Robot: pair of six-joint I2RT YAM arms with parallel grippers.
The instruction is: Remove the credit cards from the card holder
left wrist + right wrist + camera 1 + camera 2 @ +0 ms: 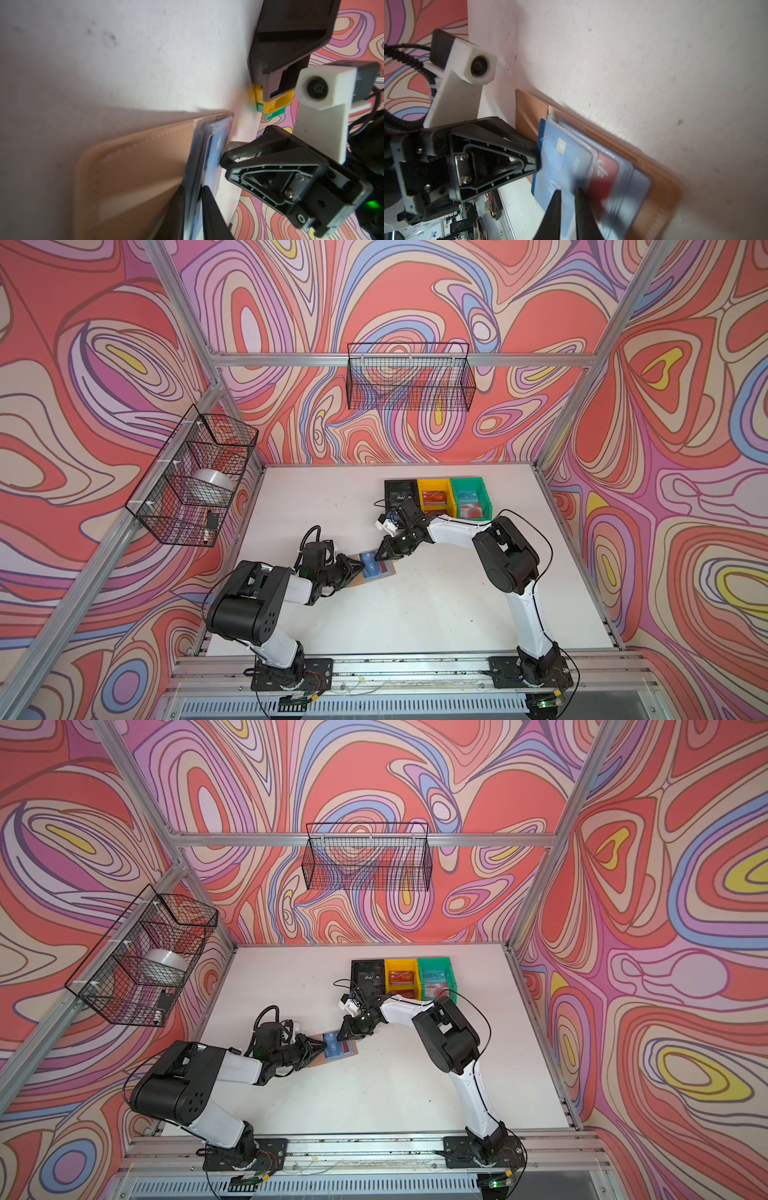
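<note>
Tan card holder (135,166) open on white surface (415,614); blue card (566,158), red card (604,172) inside clear sleeves (633,182). Left claw (536,154) closing at blue card edge; right claw (223,162) pinches clear sleeves. Behind: black bin (401,482), yellow bin (434,481), green bin (467,480), cards in each.

Bright, even light fills both top views, leaving only faint shadows. In the wrist views the near card holder (135,166) is blurred, and soft shadow dims the bench (124,62).

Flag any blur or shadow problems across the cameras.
Left wrist view: tan leather-look card holder soft, close-up blur at the left tool; right wrist view: blue plastic card fairly sharp, right tool blurred; both top views: evenly lit, sharp.
</note>
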